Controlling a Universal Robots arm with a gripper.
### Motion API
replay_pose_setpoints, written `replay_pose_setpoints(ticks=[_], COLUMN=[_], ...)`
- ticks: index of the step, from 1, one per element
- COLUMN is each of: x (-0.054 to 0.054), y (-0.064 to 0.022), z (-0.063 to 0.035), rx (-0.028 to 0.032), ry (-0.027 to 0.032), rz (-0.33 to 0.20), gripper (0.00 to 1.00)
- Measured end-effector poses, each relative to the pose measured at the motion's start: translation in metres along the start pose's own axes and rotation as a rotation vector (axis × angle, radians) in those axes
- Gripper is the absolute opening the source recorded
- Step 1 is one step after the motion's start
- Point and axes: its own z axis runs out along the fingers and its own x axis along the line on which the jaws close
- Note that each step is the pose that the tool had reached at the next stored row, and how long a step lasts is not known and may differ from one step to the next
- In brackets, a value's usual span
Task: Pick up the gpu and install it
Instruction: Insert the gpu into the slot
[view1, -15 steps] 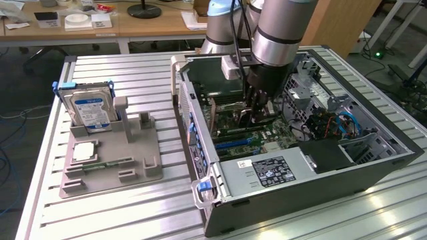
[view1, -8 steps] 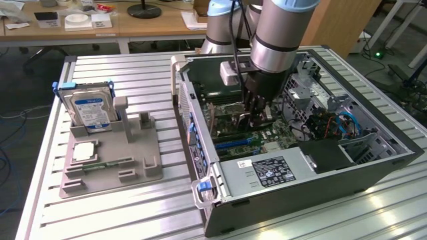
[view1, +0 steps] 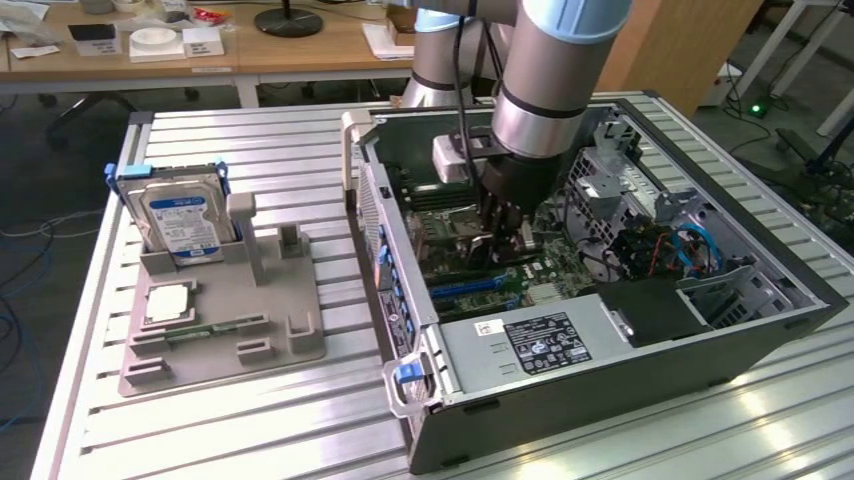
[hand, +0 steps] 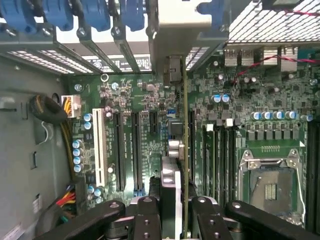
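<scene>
Nothing legible anywhere. The hard drive (view1: 183, 225), well apart from the end effector (view1: 505, 245), has a blue-and-white label with print too small to read. The power supply (view1: 534, 345), near the end effector, has a black label with white print and symbols, unreadable. Wrist view: white sticker (hand: 142, 62) beyond the end effector, print illegible. The gpu (hand: 185, 150) clamped in the end effector sits edge-on, no markings readable.
</scene>
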Motion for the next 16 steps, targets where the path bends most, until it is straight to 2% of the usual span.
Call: replay_pose_setpoints(ticks=[5, 12, 16], x=[0.001, 0.001, 0.001], y=[0.0001, 0.0036, 0.0036], z=[0.0085, 0.0104, 0.0149], rx=[-0.002, -0.0016, -0.0016], ry=[-0.0001, -0.0028, -0.0031], rz=[0.0, -0.001, -0.001], gripper=[0.29, 0.29, 0.29])
